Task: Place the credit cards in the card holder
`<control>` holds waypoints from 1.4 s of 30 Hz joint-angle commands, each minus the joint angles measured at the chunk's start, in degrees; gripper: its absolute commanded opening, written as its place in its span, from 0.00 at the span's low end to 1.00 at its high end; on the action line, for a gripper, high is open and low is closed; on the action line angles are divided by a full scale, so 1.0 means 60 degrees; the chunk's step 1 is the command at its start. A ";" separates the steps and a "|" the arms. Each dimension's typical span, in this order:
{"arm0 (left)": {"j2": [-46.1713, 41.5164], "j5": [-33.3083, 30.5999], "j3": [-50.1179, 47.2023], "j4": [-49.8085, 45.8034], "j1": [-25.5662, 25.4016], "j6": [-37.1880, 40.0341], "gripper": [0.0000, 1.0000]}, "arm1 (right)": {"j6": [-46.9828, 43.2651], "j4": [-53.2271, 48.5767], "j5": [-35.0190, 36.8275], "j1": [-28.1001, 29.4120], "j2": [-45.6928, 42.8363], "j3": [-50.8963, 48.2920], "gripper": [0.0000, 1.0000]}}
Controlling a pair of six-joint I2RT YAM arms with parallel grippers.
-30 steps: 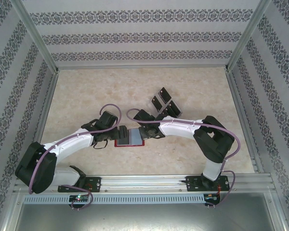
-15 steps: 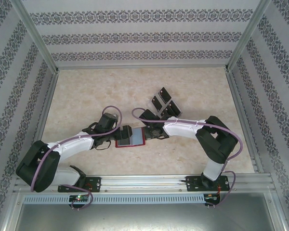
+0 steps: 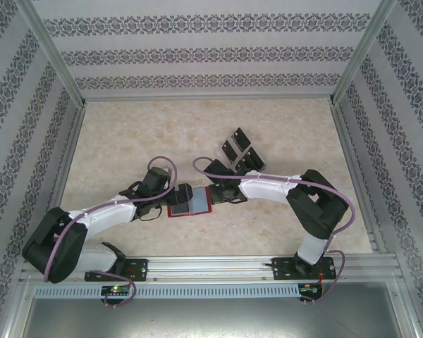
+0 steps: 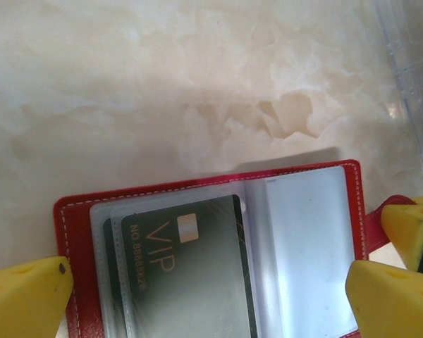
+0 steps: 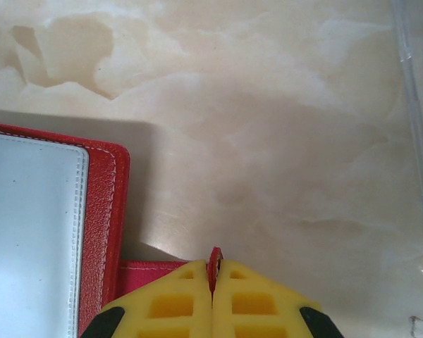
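Beige marbled tabletop (image 3: 127, 134), grey damask-striped wall panels (image 3: 211, 53), aluminium frame rails (image 3: 211, 266).

- The left arm (image 3: 102, 213) and the right arm (image 3: 266, 186) have white shells and black joints.
- A purple cable (image 3: 162, 158) loops along each arm.
- The bases (image 3: 116, 271) are black.
- The fingers (image 4: 25, 296) are yellow, and one carries a dark screw (image 4: 62, 267).

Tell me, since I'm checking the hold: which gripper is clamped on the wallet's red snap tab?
The right gripper, pinched shut on the snap tab; the left gripper stands wide open over the open card holder.
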 commanded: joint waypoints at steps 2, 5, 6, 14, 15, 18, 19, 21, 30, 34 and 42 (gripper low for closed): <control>-0.0311 -0.0462 -0.0093 -0.0116 0.0110 -0.0117 1.00 | 0.0082 0.0031 -0.0096 -0.0052 -0.0246 -0.0043 0.00; -0.0181 -0.0477 -0.0142 -0.0071 0.0114 -0.0173 1.00 | 0.0081 0.0024 -0.0105 -0.0059 -0.0224 -0.0042 0.00; -0.0129 -0.0469 -0.0154 -0.0061 0.0116 -0.0174 1.00 | 0.0092 0.0034 -0.0112 -0.0055 -0.0232 -0.0054 0.00; 0.0348 -0.0444 -0.0176 0.0146 0.0117 -0.0174 1.00 | 0.0076 0.0018 -0.0133 -0.0046 -0.0228 0.0012 0.00; 0.0435 -0.0398 -0.0174 0.0209 0.0107 -0.0174 1.00 | 0.0075 0.0009 -0.0130 -0.0055 -0.0232 0.0020 0.00; 0.0662 -0.0176 -0.0126 0.0400 0.0116 -0.0159 1.00 | 0.0056 0.0021 -0.0147 -0.0051 -0.0216 0.0048 0.00; 0.0709 -0.0087 -0.0105 0.0456 0.0112 -0.0159 1.00 | 0.0054 0.0024 -0.0149 -0.0055 -0.0192 0.0046 0.00; 0.0777 0.0093 -0.0029 0.0536 0.0100 -0.0173 1.00 | 0.0052 0.0024 -0.0146 -0.0055 -0.0203 0.0047 0.00; 0.0324 0.0502 0.0580 0.0517 -0.0127 -0.0238 1.00 | 0.0030 0.0007 -0.0158 -0.0068 -0.0218 0.0149 0.00; 0.0200 0.0691 0.0693 0.0619 -0.0168 -0.0358 1.00 | -0.0003 0.0010 -0.0201 -0.0063 -0.0173 0.0237 0.00; -0.0255 0.0923 0.0614 0.1309 -0.0375 -0.0958 1.00 | 0.0003 0.0025 -0.0185 -0.0125 -0.0282 0.0247 0.04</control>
